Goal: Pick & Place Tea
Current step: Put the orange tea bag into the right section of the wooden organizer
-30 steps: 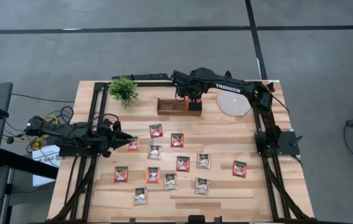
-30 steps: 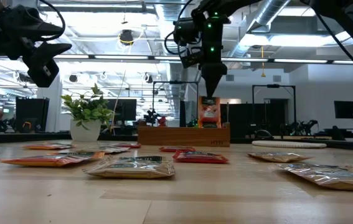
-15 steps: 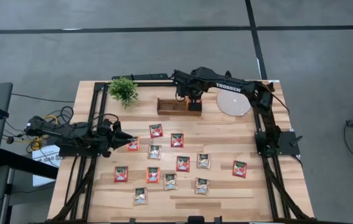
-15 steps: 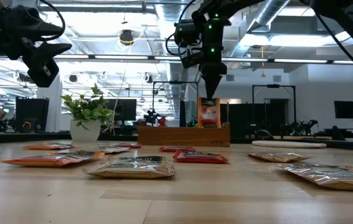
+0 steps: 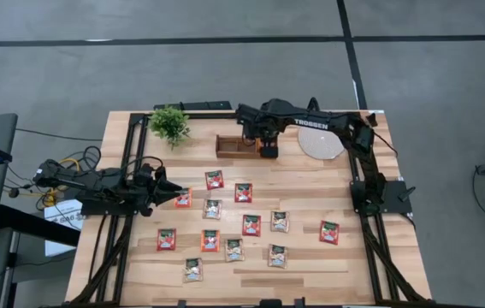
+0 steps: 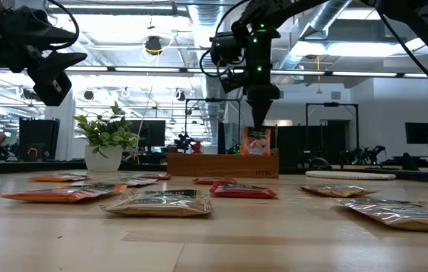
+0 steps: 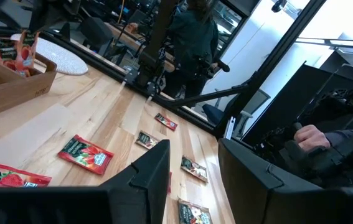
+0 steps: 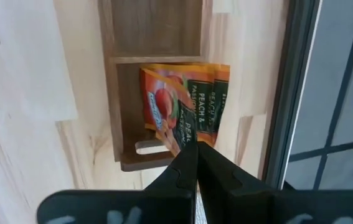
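My right tool [image 8: 193, 152], fingers closed on an orange sachet, hangs directly above the orange flat square tea sachets [image 8: 185, 102] standing in the brown wooden tray's [image 8: 154, 28] end compartment. My left tool [image 5: 176, 196] waits open.

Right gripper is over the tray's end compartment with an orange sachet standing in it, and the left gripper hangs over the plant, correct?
Not quite. The left gripper is beside the orange sachet on the table's left side, far from the plant, as the high view shows. The right gripper, tray and orange sachet are as stated.
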